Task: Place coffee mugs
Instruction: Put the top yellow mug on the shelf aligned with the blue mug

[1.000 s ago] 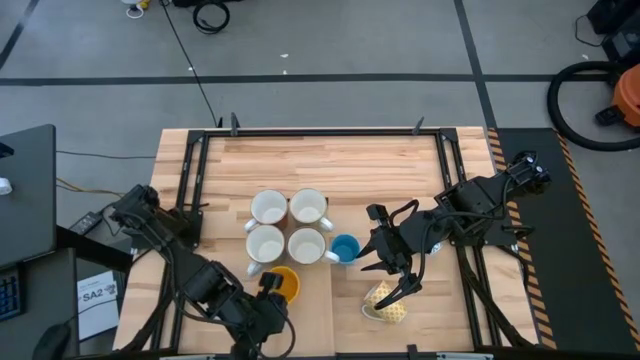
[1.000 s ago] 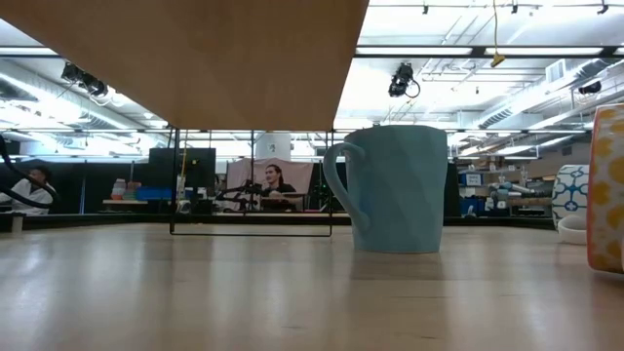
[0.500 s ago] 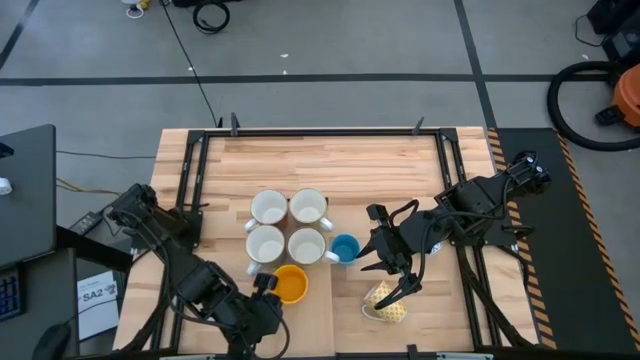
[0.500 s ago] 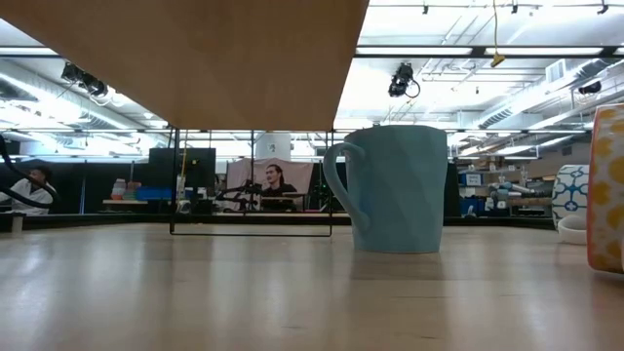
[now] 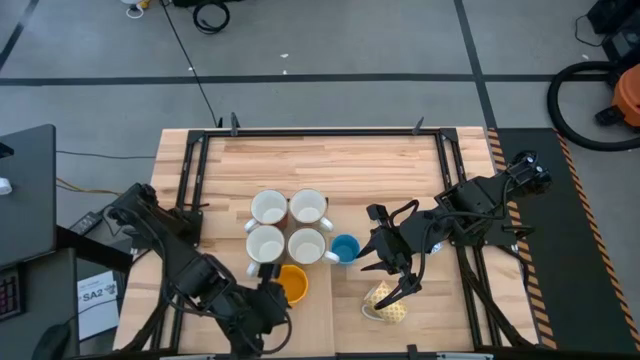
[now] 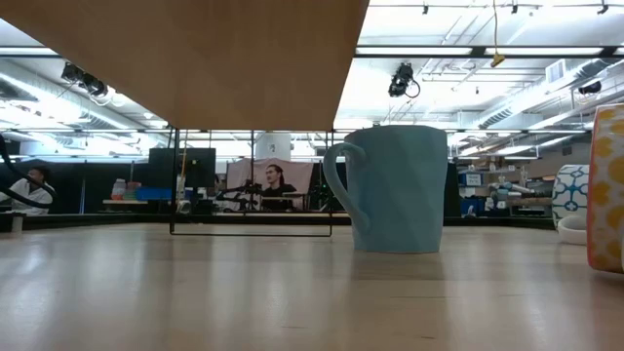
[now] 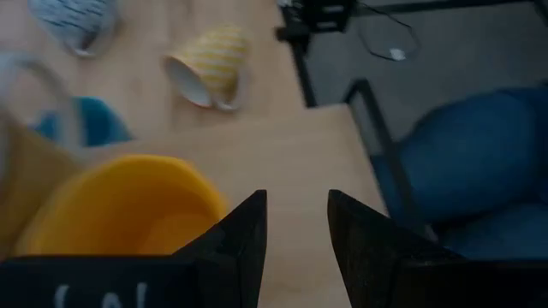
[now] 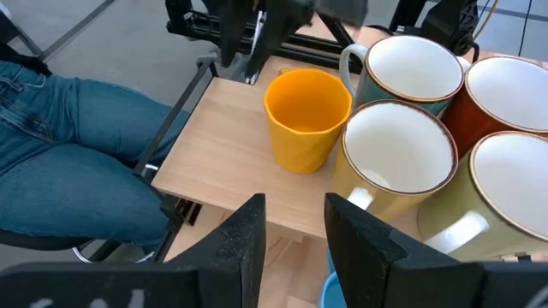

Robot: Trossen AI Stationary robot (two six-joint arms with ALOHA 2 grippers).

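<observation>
An orange mug point(image 5: 292, 283) stands upright on the table near its front edge, also clear in the right wrist view point(image 8: 306, 115). My left gripper point(image 5: 274, 294) hovers open just beside it, on its near-left side, with only table between the fingers point(image 7: 295, 231). Four white-lined mugs point(image 5: 288, 226) stand upright in a two-by-two block. A small blue mug point(image 5: 344, 248) stands to their right. A yellow patterned mug point(image 5: 386, 303) lies on its side. My right gripper point(image 5: 372, 254) hangs open over the blue mug. A blue-and-white patterned mug point(image 7: 73, 21) shows in the left wrist view.
A person in blue jeans point(image 8: 68, 145) sits close to the table's near edge, by the left arm. Black frame rails point(image 5: 195, 180) run along the table's left and right sides. The far quarter of the wooden table point(image 5: 330, 160) is bare.
My left gripper has risen and tipped a little beside the orange mug, its fingers the same distance apart. The orange mug has stayed upright on the table.
</observation>
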